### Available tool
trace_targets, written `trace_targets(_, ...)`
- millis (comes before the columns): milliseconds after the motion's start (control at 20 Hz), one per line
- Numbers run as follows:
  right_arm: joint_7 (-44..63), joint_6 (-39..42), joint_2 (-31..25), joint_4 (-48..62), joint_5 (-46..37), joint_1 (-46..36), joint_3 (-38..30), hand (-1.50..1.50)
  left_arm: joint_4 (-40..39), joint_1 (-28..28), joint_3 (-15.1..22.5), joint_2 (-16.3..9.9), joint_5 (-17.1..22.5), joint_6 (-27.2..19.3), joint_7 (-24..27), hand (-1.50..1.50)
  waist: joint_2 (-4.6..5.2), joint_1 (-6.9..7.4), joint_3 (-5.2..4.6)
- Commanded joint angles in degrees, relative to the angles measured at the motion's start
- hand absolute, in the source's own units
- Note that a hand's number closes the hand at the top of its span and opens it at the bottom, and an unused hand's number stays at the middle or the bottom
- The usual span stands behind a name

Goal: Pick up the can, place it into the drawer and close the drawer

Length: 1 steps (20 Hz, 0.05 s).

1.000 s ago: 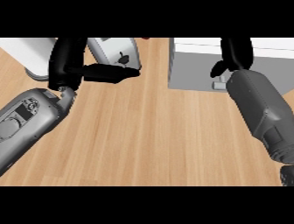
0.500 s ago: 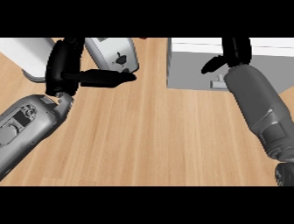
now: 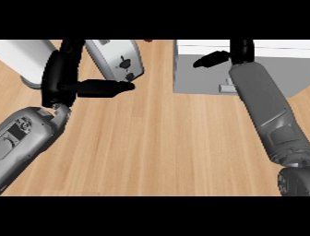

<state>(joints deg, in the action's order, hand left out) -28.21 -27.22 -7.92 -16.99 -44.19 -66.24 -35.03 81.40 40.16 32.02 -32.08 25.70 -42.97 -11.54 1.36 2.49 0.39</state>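
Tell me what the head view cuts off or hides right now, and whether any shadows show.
Head view: the left robot hand runs up to the top edge; the right robot hand is cropped there too, a finger still in sight. The grey forearm covers part of the white drawer unit. No shadow shows under the unit; no can visible.

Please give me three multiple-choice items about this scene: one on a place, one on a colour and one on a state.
1. Where is the right hand?
A. At the drawer unit, top right
B. At the lower edge
C. At the far left

2. What colour is the counter?
A. White
B. Wood brown
C. Green

3. What state is the left hand in?
A. Open, holding nothing
B. Curled round a can
C. Out of view

Answers:
1. A: the right hand overlaps the drawer unit.
2. B: the counter shows brown planks.
3. A: the left hand has straight fingers and its thumb spread.
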Motion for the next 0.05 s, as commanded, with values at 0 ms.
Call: trace_targets(0,-0.9,0.1,1.8,-0.7,5.4,-2.3,-3.9,-1.50,0.8,-2.0,-1.7,-0.5,0.5,2.0,0.2,-1.50,-0.49,0.23,-0.32)
